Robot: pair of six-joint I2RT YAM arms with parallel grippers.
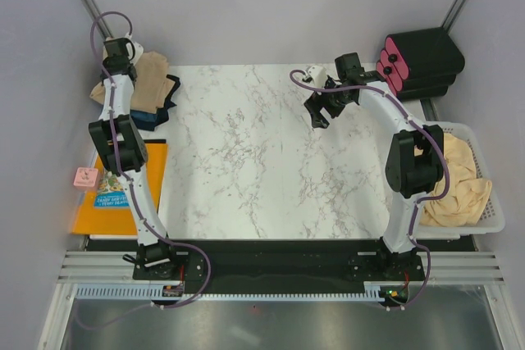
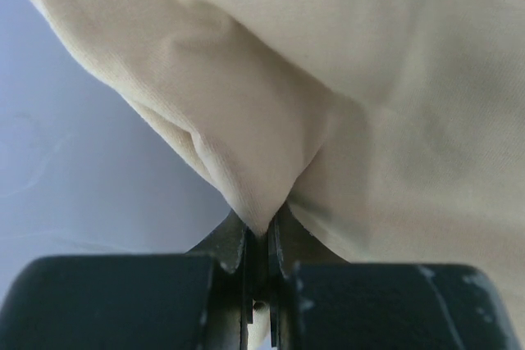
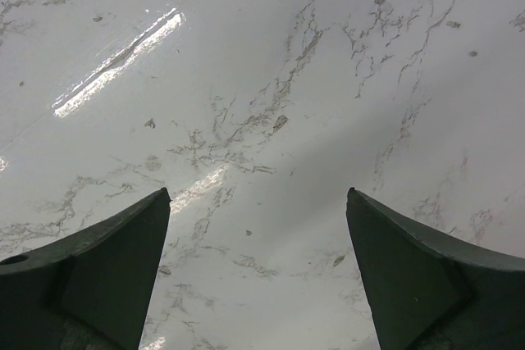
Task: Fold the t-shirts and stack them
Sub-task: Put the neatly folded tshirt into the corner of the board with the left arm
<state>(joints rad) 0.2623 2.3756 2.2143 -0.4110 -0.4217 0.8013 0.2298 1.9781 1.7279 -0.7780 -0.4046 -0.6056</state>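
Left wrist view: left tool (image 2: 261,239) pinches a pale cream t-shirt (image 2: 369,120), soft and creased; right tool (image 3: 257,194) gapes wide.

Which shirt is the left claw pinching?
The tan shirt atop the far-left pile, above the dark blue one; the left claw is shut on its cloth. The beige ones lie in the basket.

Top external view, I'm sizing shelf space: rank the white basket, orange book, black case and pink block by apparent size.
1. white basket, partly hidden by an arm
2. orange book, partly hidden by an arm
3. black case
4. pink block
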